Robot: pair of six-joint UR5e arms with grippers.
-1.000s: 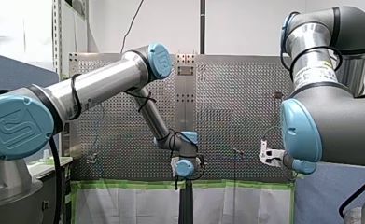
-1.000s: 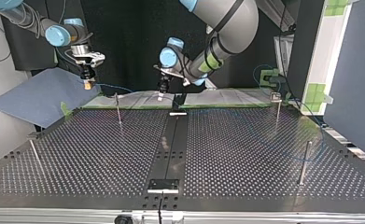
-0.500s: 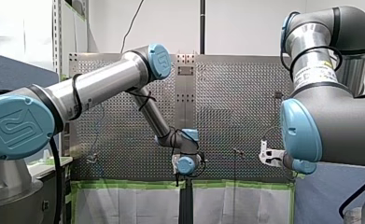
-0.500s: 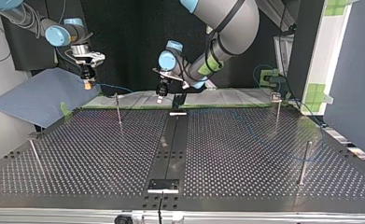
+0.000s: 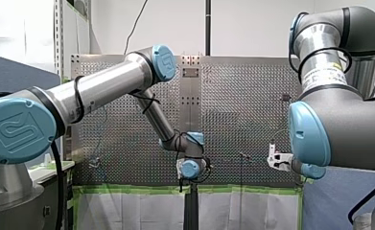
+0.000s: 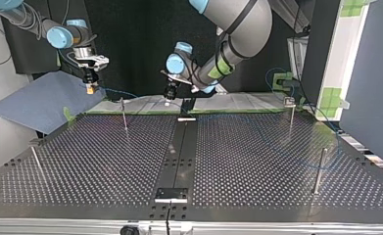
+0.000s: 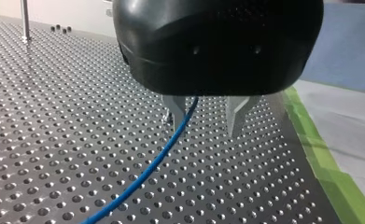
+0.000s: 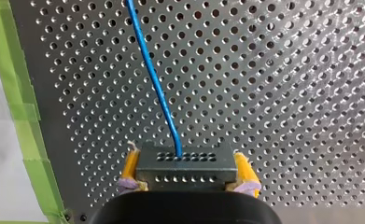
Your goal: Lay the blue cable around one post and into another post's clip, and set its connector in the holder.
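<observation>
The right gripper clamped the connector between yellow pads. The left gripper stood open, astride the blue cable. Recommended: close gently and keep slack.

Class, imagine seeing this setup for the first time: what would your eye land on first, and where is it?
The blue cable: it runs ahead from a dark connector clamped between the yellow pads of my right gripper, over the perforated table. Next, my left gripper, fingers apart, with the cable passing between them near one finger.
</observation>
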